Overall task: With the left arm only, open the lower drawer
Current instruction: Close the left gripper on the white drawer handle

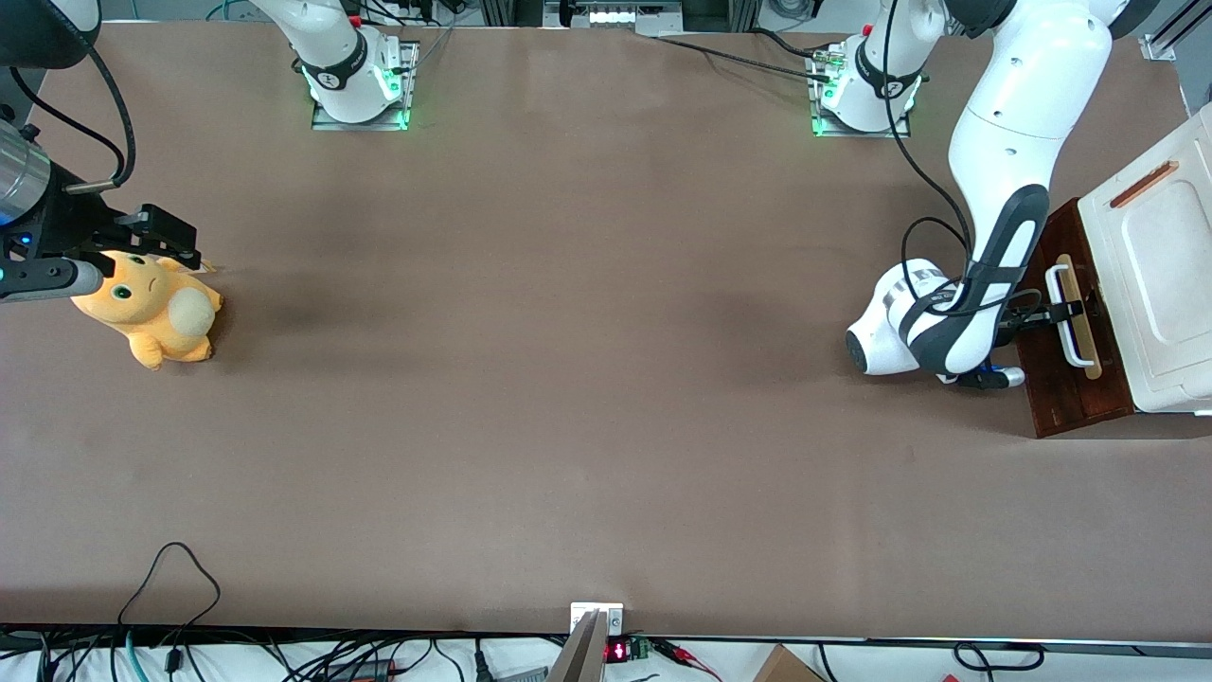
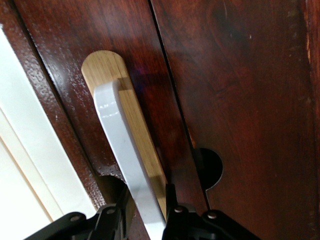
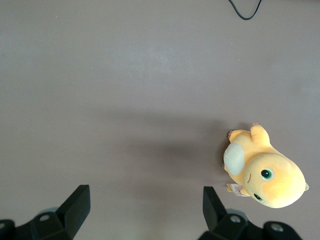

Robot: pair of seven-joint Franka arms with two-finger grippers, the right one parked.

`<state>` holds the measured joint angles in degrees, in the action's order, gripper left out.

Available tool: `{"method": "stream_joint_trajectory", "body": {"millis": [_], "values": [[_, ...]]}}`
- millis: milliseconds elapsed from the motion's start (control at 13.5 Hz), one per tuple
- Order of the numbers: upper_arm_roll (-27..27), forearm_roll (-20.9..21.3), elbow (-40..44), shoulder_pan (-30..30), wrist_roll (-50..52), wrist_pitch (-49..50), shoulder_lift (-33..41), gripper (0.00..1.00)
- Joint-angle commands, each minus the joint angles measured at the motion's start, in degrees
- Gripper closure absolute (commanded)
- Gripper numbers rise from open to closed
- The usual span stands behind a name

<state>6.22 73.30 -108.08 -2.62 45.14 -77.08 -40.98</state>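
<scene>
Dark reddish-brown wood marks the lower drawer (image 1: 1070,379), which sits under the white cabinet (image 1: 1160,284) at the working arm's end of the table (image 1: 568,379). It looks still shut, since its dark wood front lies flush with the panel beside it. The left arm (image 1: 1004,189) reaches down to it, and its gripper (image 1: 1065,312) sits at the white handle (image 2: 127,160), with one black finger (image 2: 117,217) on each side of the bar. The fingers look closed on the handle, so the grasp seems done; what remains is the pull and letting go.

The handle is a smooth, glossy white loop fixed on a pale wood strip (image 2: 107,67) with a rounded end. The drawer wood is polished and grainy, with a half-round notch (image 2: 212,167) cut beside a seam. The cabinet top is matte white with an orange-brown slot (image 1: 1144,184).
</scene>
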Motion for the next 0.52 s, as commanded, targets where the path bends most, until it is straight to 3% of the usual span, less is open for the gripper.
{"method": "stream_joint_trajectory", "body": {"millis": [0, 444], "values": [[0.37, 1.59, -0.21, 0.60, 0.30, 0.18, 0.11, 0.69], [0.37, 1.59, 0.06, 0.78, 0.39, 0.18, 0.20, 0.76]]}}
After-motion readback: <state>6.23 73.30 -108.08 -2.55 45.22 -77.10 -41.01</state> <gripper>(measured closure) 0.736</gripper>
